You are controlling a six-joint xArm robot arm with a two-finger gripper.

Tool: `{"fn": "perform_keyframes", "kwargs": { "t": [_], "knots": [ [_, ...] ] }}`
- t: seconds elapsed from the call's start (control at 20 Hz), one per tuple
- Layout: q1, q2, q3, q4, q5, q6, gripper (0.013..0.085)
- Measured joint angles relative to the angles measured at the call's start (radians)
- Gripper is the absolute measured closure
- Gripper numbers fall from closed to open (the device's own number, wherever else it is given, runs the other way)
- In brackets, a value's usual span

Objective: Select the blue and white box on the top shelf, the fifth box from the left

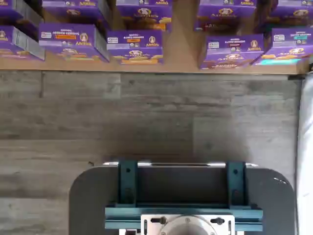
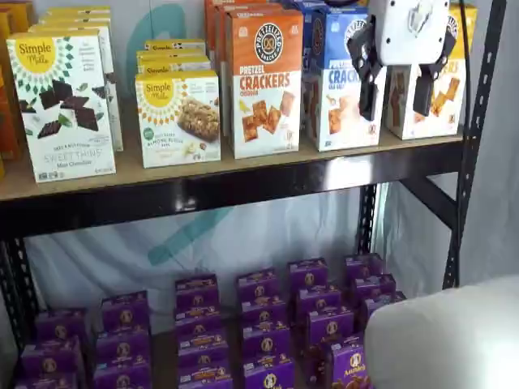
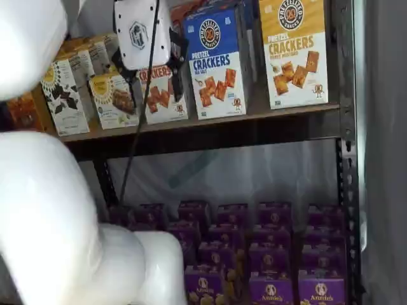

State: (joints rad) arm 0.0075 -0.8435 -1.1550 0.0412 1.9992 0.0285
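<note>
White arm casing (image 3: 38, 210) is seen closest to the lens in a shelf view. Beyond it, the end effector (image 2: 399, 91) is held in front of the top shelf (image 2: 243, 182), its black fingers (image 2: 367, 85) spread wide with nothing between them. The blue box (image 2: 345, 81) is stood upright near the shelf's right end, between the orange box (image 2: 263, 81) and the yellow box (image 3: 294, 51), partly covered by the end effector. Purple boxes (image 2: 259, 324) are ranged on the lower level.
</note>
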Motion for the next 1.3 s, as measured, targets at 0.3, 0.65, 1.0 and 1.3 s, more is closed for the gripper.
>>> {"fn": "perform_keyframes", "kwargs": {
  "t": [0.3,0.65,1.0,1.3],
  "knots": [
    [-0.101,-0.001,0.003,0.109,0.005,-0.055,0.013],
    [-0.073,-0.016,0.028,0.069,-0.074,-0.05,0.013],
    [-0.043,0.039,0.01,-0.009,-0.242,-0.048,0.013],
    [-0.067,0.154,-0.076,-0.012,-0.298,-0.073,0.013]
  ]
}}
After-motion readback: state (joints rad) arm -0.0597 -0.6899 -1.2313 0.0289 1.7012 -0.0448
